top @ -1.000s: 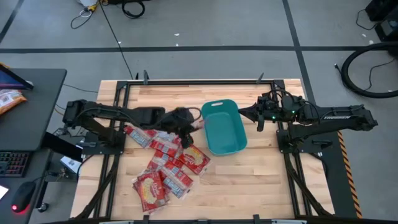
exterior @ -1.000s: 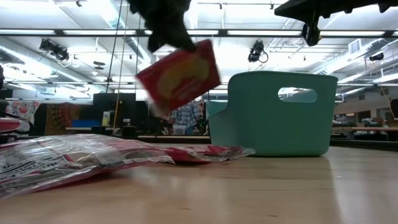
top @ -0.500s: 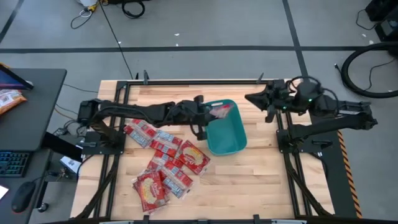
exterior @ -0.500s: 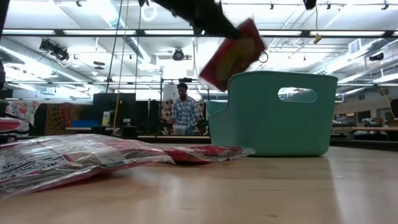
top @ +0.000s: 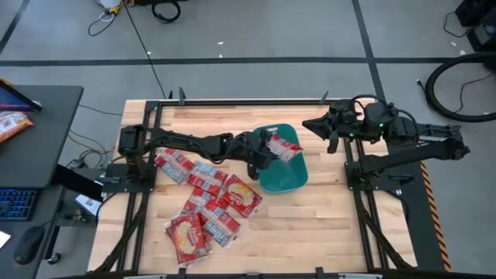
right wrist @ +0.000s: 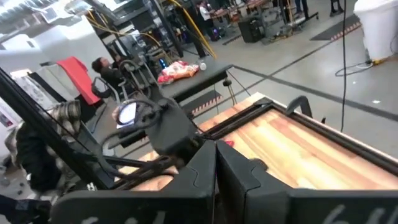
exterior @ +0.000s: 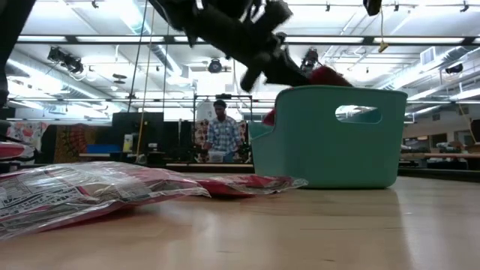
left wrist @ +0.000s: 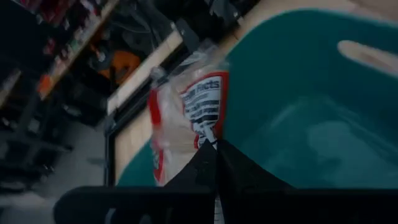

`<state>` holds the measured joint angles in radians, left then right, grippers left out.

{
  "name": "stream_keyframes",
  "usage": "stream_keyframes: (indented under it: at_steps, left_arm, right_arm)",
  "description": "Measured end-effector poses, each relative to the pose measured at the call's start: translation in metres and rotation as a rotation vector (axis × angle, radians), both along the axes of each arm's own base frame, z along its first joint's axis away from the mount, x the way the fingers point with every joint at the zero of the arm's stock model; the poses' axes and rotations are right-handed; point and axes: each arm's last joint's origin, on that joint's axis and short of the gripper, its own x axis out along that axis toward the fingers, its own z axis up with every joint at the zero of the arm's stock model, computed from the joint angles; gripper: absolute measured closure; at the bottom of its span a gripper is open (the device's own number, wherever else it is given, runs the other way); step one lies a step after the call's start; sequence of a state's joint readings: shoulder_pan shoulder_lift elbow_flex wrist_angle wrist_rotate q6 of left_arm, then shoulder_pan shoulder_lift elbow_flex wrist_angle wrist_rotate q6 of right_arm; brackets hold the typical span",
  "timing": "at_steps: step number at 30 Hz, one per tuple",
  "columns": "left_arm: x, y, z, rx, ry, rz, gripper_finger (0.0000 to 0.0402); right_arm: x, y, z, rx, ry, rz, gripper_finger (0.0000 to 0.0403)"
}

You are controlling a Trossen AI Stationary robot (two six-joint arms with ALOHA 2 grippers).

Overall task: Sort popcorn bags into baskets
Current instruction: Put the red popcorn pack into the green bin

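Note:
My left gripper (top: 263,151) reaches from the table's left over the teal basket (top: 288,177) and is shut on one red popcorn bag (top: 284,146). In the low view the bag (exterior: 325,75) shows just above the basket's rim (exterior: 337,90). In the left wrist view the bag (left wrist: 189,115) hangs over the basket's inside (left wrist: 311,130). Several more popcorn bags (top: 205,198) lie flat in a pile on the table, left of the basket. My right gripper (top: 319,126) is shut and hovers off the basket's far right corner, touching nothing. My left gripper pinches the popcorn bag by one edge (left wrist: 208,135) between its two fingers, reaching in from the table's left. The bag is lifted clear of the table and sticks out beyond the fingertips, tilted, over the basket's opening, with part of it below the rim.
A desk left of the table holds an orange snack bag (top: 12,124), a keyboard and a mouse. A person (exterior: 222,135) stands in the room beyond the far edge. Bare wood lies near and right of the basket (top: 333,225).
My left gripper has carried the popcorn bag from above the pile toward the table's right, over the basket, and has come down until the bag dips past the rim. My right gripper has risen, then shifted slightly toward the basket.

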<state>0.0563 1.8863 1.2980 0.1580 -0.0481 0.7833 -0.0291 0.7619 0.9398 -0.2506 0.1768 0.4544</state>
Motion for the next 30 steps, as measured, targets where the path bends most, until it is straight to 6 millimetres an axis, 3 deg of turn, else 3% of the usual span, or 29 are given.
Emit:
stream_keyframes:
  at_steps: [12,21,25,30]
  left_arm:
    - [0.003,0.014,-0.025,0.146,0.106,-0.166,0.0389]
    - [0.0,0.008,-0.031,0.068,0.16,-0.181,0.0302]
    - [-0.002,0.003,-0.024,0.016,0.147,-0.164,0.0272]
    - [-0.01,0.002,0.003,-0.087,0.082,-0.136,0.0263]
  right_arm:
    - [0.009,0.004,-0.003,0.07,0.006,0.02,0.0385]
    - [0.009,0.006,0.0,0.072,-0.025,0.022,0.0385]
    - [0.009,0.006,0.0,0.071,-0.025,0.021,0.0385]
    - [0.009,0.006,0.0,0.071,-0.024,0.021,0.0385]
